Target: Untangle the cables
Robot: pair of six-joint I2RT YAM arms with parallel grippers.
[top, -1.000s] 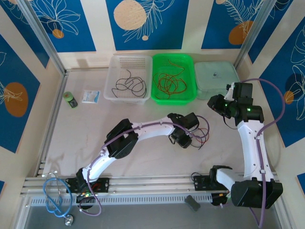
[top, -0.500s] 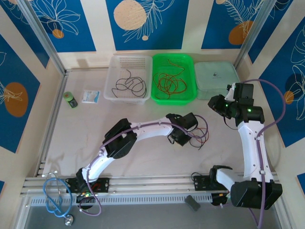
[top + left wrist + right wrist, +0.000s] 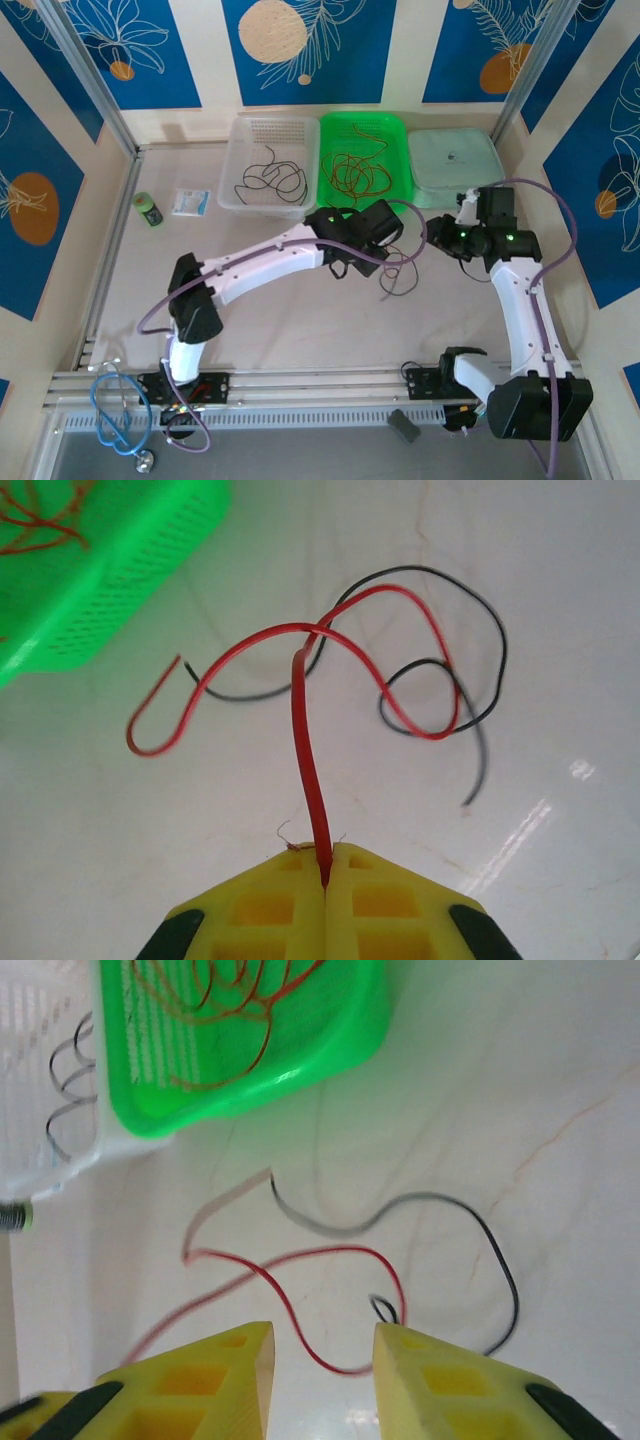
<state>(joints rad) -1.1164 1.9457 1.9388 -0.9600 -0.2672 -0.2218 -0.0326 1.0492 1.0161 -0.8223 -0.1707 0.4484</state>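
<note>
Overhead, the loose cables (image 3: 398, 278) lay on the pale table (image 3: 300, 320), in front of the green basket (image 3: 363, 118) and between the two wrists. Left gripper (image 3: 325, 865): yellow fingers pressed together, a red wire (image 3: 310, 770) pinched in the seam between them. From the pinch the red wire rose straight away from the fingers, then arched both ways, one end curling into a hook toward the green basket, the other looping down to the right. A black wire (image 3: 480, 650) crossed it near the top of the arch and again inside the right-hand loop; its free end pointed down toward the table surface. Whether the two were knotted or merely overlaid could not be told. Right gripper (image 3: 320, 1345): fingers parted with a clear gap, nothing between them, poised above the same two wires, the red curve showing through the gap and the black one running off to the right. Behind, sorted red strands (image 3: 350, 175) sat inside the green basket, and sorted black strands (image 3: 265, 180) inside the white basket (image 3: 275, 120) just beside it on the left. Both baskets stood against the back wall.
</note>
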